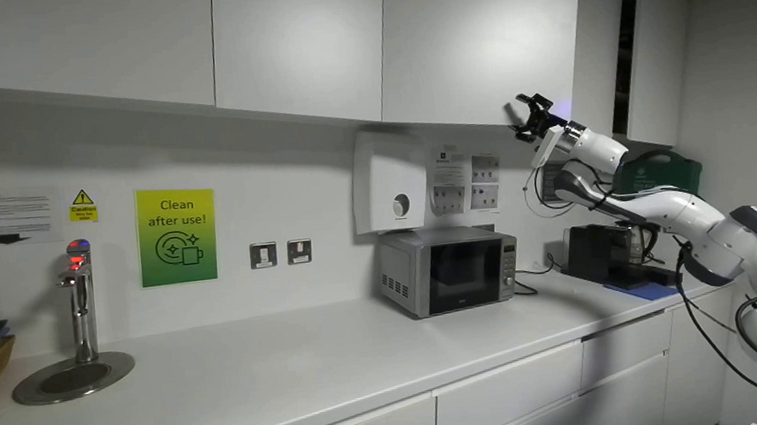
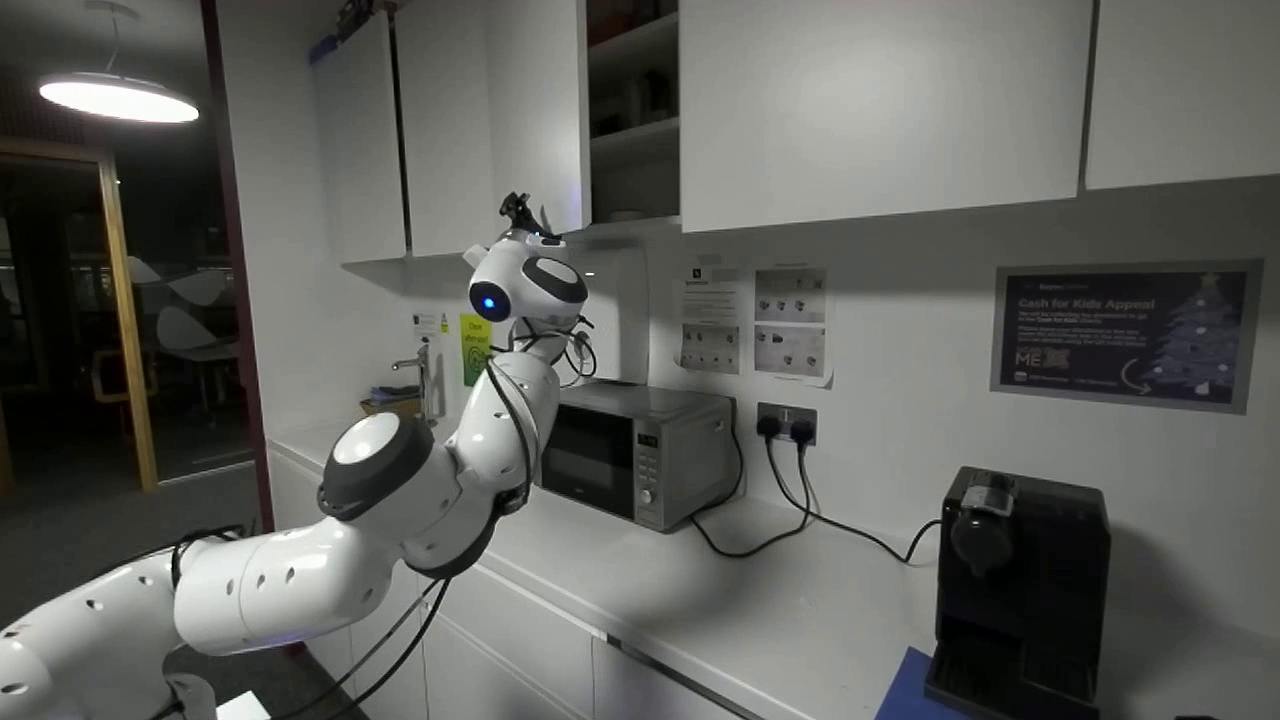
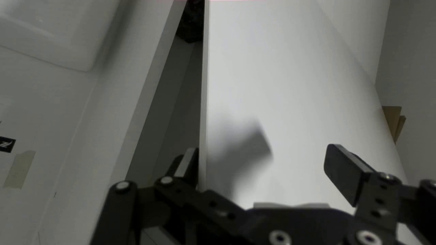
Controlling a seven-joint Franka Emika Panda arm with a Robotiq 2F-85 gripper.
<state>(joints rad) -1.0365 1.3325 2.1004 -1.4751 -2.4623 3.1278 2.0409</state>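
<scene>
My tool (image 3: 262, 151) has its 2 fingers (image 3: 345, 173) spread wide apart at the lower edge of a white cupboard door (image 3: 289, 85): 1 is right beside that edge, by the dark gap (image 3: 173, 112), and the other is in front of the outer face. From here I can't tell whether either touches. The door stands part-open high above the back edge of the worktop (image 1: 262, 369); in an exterior view I see shelves (image 2: 640, 140) beside it. Lower down, a white dispenser (image 1: 382, 177) hangs above the microwave (image 1: 464, 273), near that back edge. Toward the worktop's right end I have the black coffee machine (image 2: 1020, 590), with a blue mat (image 2: 905, 690) at its base. By the left end is a chrome tap (image 1: 82, 303).
</scene>
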